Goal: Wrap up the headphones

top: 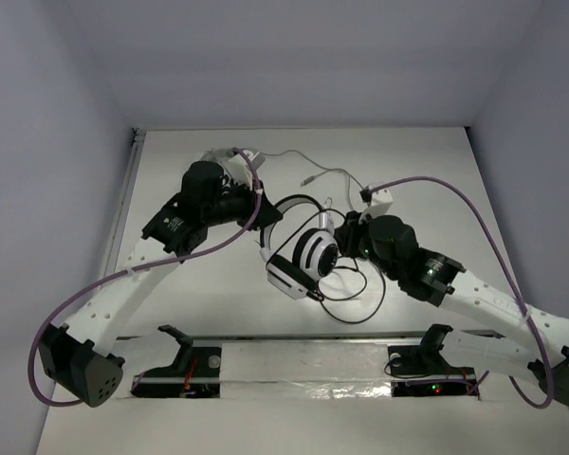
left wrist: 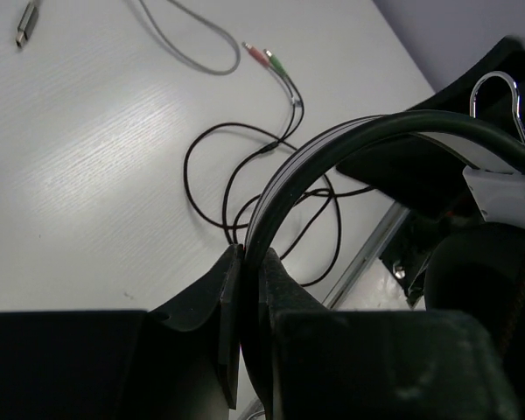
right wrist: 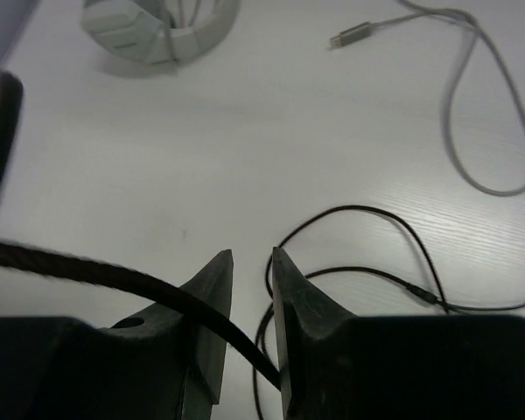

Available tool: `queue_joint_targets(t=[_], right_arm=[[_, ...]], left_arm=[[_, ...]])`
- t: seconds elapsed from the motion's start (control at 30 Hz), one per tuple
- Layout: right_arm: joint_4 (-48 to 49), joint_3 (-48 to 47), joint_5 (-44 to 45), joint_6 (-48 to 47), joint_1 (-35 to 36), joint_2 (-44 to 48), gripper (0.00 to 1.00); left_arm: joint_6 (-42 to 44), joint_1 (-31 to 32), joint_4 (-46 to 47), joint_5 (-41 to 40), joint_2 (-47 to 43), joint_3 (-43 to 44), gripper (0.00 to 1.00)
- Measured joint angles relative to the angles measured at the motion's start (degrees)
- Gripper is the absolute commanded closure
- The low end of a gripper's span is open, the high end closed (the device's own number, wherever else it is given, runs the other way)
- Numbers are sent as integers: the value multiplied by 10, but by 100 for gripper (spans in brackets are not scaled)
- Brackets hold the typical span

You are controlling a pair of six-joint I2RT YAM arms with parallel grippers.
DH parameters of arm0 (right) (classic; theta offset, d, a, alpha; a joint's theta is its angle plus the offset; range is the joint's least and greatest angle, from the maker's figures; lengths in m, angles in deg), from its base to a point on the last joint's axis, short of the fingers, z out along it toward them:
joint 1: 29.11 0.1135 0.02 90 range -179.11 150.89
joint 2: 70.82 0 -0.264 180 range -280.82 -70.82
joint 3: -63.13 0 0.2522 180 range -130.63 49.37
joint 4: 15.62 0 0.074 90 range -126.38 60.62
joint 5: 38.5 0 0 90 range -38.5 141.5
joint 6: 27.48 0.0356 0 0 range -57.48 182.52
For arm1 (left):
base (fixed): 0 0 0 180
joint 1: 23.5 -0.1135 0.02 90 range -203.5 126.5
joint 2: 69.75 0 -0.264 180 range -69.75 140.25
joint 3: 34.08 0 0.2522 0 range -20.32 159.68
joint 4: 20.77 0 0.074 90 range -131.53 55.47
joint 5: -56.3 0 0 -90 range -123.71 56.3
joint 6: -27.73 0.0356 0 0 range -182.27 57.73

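Observation:
The headphones (top: 308,254) with glossy white and black earcups hang tilted above the table's middle. My left gripper (top: 262,210) is shut on their thin black headband (left wrist: 332,144); the left wrist view shows the jaws (left wrist: 252,255) clamped on it. The long thin black cable (top: 356,303) trails in loops on the table (left wrist: 219,175), ending in pink and green plugs (left wrist: 267,57). My right gripper (top: 346,237) is beside the earcups, jaws a narrow gap apart (right wrist: 252,255). A stretch of black cable (right wrist: 114,276) crosses its left finger into the gap, not clamped.
Pale grey-white headphones (top: 229,161) lie at the back left, also in the right wrist view (right wrist: 157,31). Their grey cable (top: 334,175) with a USB plug (right wrist: 346,37) curls across the back. A metal rail (top: 303,336) runs along the near edge.

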Motion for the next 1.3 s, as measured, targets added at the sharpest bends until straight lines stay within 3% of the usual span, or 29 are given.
queue_joint_targets(t=[0.27,0.47,0.63,0.73,0.83,0.93,1.03,1.1,1.17,1.23,1.3], right_arm=[[226,163,-113,36,-7,23,69],[302,202,-132,55,-7,28,75],[381,202,-166,62,-9,2,52],[423,202,-176,66,-9,-51,48],[433,202,-176,66,-9,-92,61],[437,211,-182,70,-9,-87,90],[441,225,-191,79,-9,-64,96],[448,235,-189,85,-9,-54,95],[450,240,-179,92,-9,-55,78],[451,241,-167,98,-9,-66,68],[448,241,-156,101,-9,-80,67]], left_arm=[[-31,-12,4,13,0,103,100],[-30,-12,-16,-35,1,158,100],[-36,-12,-17,-37,8,158,100],[-40,-12,-22,-36,17,165,100],[-39,-12,-37,-39,25,184,100],[-38,-12,-51,-45,29,212,100],[-37,-12,-53,-48,33,239,100],[-38,-12,-53,-49,33,251,100],[-38,-12,-54,-50,35,261,100],[-37,-12,-56,-52,36,267,100],[-37,-12,-64,-56,38,274,100]])
